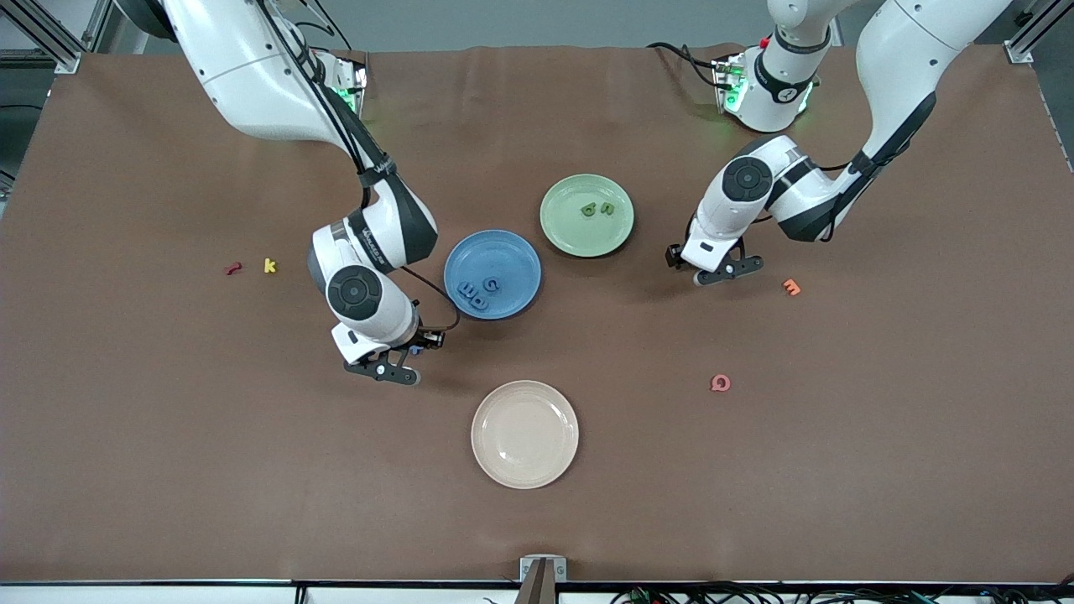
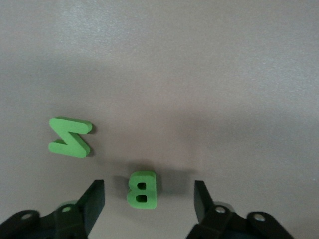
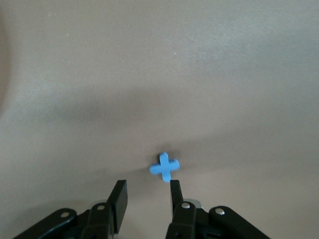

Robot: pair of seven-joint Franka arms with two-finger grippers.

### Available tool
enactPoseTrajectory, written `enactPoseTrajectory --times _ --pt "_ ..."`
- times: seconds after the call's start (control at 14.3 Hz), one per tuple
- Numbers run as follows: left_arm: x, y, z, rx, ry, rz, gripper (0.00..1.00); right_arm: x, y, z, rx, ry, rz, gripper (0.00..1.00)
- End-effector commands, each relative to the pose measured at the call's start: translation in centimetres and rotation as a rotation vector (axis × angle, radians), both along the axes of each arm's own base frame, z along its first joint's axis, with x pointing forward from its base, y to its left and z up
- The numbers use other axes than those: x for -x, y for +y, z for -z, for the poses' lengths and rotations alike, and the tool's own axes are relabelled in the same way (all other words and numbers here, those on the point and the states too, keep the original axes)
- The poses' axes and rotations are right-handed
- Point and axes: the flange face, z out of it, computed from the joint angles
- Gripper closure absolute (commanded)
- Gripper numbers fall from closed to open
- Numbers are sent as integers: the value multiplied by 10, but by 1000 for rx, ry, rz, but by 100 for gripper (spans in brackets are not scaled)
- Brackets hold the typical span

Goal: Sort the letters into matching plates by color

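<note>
B [image 2: 142, 188] between left hand [image 2: 148, 199] fingers (untouched)

A brown table [image 1: 168, 470] carries a blue plate [image 1: 512, 252], a pale green plate [image 1: 564, 225] and a cream plate [image 1: 524, 434]. Loose on it lie a red letter [image 1: 232, 268], yellow K [image 1: 269, 265], orange letter [image 1: 791, 287], pink Q [image 1: 720, 383], green N [image 2: 70, 137], green B [image 2: 142, 189] and blue cross-shaped letter [image 3: 164, 167].

Left gripper [image 2: 148, 199] is hanging low over the tabletop [image 2: 199, 74] w/ fingers [image 2: 94, 199] spread apart. Green B [image 2: 142, 189] is lying flat btwn them, touching neither. Green N [image 2: 70, 136] is lying nearby, just outside one finger.
</note>
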Motion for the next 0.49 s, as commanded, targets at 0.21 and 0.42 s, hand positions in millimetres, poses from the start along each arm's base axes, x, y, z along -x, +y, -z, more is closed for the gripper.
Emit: enactPoseTrajectory --times 0.21,0.42 --pt "4 8 12 8 -4 12 39 -2 -16 16 29 -7 -31 45" --pt "3 9 13 10 -5 9 54 3 -17 26 16 -32 -32 45"
